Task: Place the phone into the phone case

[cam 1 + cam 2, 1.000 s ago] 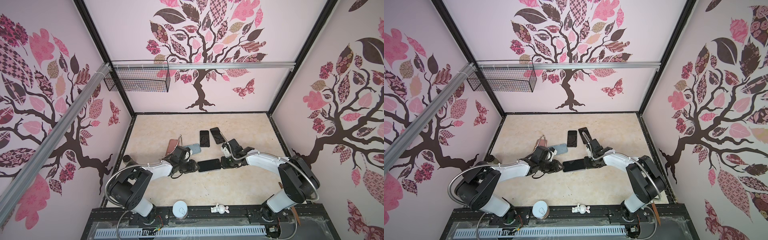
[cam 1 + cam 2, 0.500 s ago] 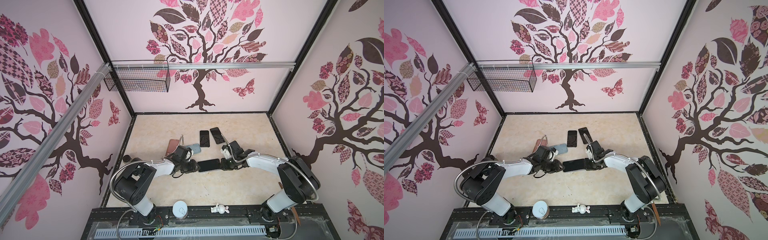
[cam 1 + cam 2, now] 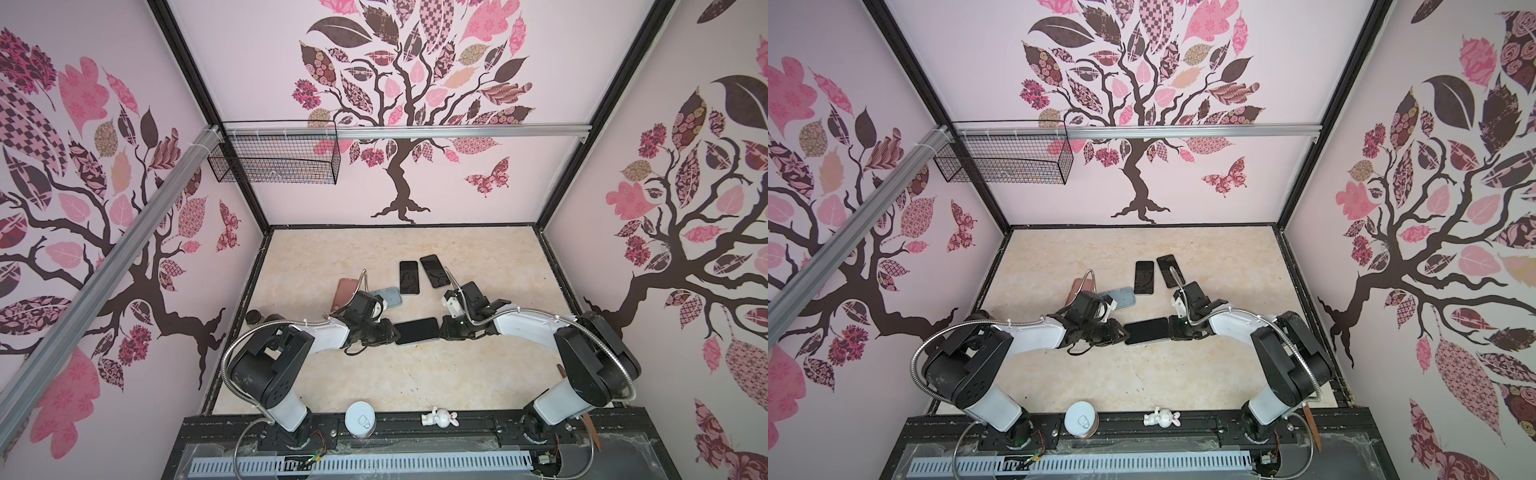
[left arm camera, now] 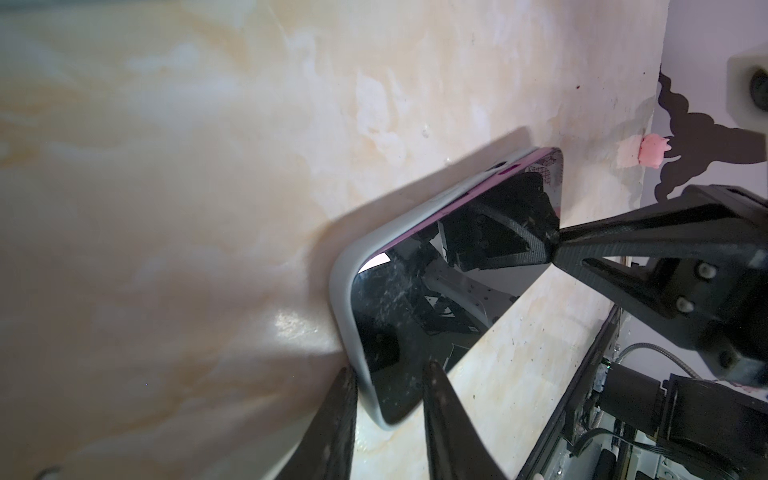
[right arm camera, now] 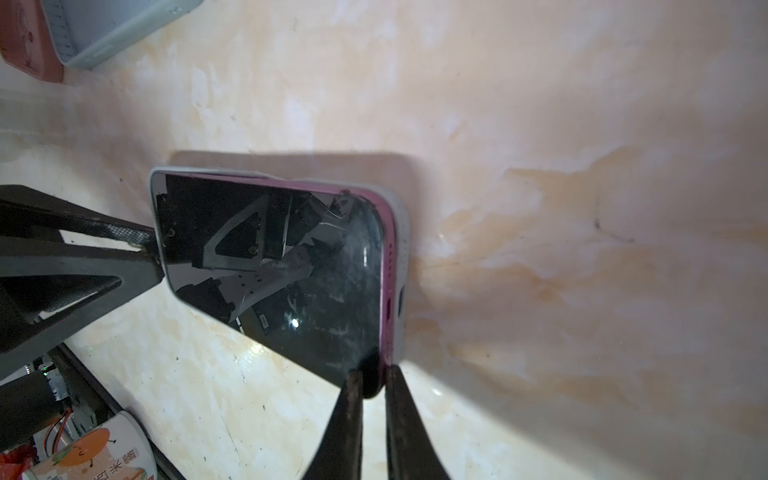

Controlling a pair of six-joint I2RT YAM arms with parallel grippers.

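Right wrist view: right claw (image 5: 373, 376) closed tight, pinching phone (image 5: 282, 270) corner; pink phone edge shows inside grey case (image 5: 400, 249) rim. Left wrist view: left claw (image 4: 388, 370) jaws apart, straddling opposite corner, contact unclear. In both top views: phone in case lies flat on table (image 3: 374, 257), screen up, between claws; spare phones (image 3: 408, 277) farther back, apart.

Phone (image 5: 291, 266) (pink edge) in grey case (image 5: 400, 266); right gripper (image 5: 372, 376) jaws pinch its corner.
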